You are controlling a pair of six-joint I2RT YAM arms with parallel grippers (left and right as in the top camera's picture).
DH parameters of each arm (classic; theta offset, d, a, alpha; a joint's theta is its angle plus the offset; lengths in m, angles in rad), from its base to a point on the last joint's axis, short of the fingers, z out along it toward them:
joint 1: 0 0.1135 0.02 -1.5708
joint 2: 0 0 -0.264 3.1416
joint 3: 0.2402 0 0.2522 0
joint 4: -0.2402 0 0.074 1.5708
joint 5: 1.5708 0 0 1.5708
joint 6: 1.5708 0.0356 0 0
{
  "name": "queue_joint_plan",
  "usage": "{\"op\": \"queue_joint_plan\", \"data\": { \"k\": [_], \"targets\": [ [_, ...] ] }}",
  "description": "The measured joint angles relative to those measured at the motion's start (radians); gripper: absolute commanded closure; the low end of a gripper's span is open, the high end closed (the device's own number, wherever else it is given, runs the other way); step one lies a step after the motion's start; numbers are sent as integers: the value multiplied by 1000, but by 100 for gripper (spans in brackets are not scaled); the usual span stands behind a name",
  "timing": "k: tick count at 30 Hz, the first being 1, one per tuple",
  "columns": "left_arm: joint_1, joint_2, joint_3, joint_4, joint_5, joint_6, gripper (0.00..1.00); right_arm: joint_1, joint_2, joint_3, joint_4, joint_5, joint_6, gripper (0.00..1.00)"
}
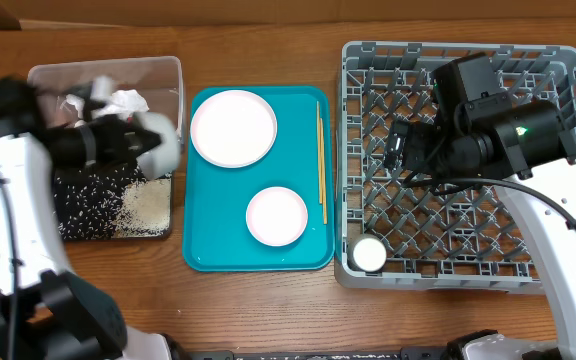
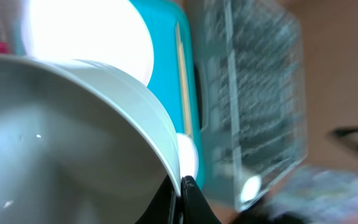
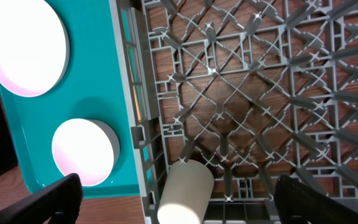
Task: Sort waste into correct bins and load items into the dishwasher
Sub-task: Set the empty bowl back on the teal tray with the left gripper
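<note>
So the left fingers [image 2: 194, 208] are clamped on the white bowl [image 2: 73, 137] rim, over the clear tub [image 1: 108, 66]. The right fingers [image 3: 48, 199] are spread wide above the dish rack [image 1: 438, 277]. The small cup [image 3: 185, 193] sits in its corner between them, untouched.

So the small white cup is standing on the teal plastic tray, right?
No. The small round white cup sits in a corner of the square grey plastic dish rack, beside the teal rectangular tray and not on it, as the overhead view shows.
</note>
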Motion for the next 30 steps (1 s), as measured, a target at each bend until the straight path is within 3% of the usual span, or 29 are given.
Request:
{"op": "queue_joint_plan", "data": {
  "k": [8,12,19,25,30],
  "targets": [
    [-429,9,6,27,-543,-199,96,0,0,0,9,-1,0,0],
    [-558,51,6,26,-712,-278,96,0,0,0,15,-1,0,0],
    [-660,130,4,17,-831,-356,96,0,0,0,15,-1,0,0],
    [-671,233,-14,24,-854,-402,95,0,0,0,18,0,0,0],
    [-672,264,-17,30,-846,-417,67,0,0,0,25,-1,0,0]
  ]
}}
